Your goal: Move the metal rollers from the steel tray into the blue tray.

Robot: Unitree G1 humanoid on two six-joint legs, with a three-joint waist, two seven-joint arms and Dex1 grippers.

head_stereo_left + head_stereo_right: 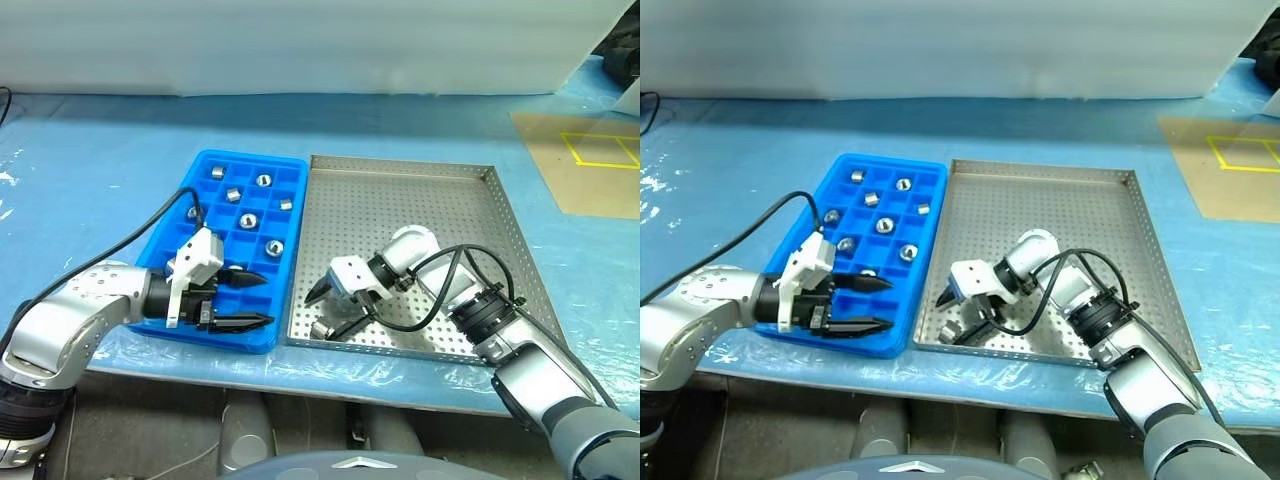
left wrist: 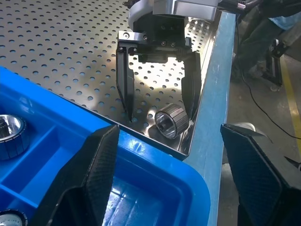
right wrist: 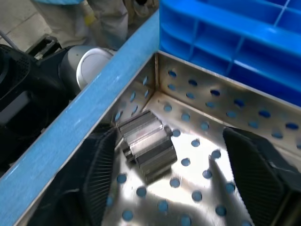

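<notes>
Straddling the last metal roller (image 2: 170, 121) unclenched, the right end effector (image 1: 337, 309) risks snagging the steel tray (image 1: 420, 200) near-left corner wall.

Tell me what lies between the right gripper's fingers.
One metal roller lies on its side between the right gripper's open fingers, in the steel tray's corner, per both wrist views.

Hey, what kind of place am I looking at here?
Probably a workshop or lab bench set up for sorting parts: a perforated steel tray beside a blue compartment tray holding metal rollers, on a table under blue plastic sheeting, with yellow floor tape nearby.
</notes>
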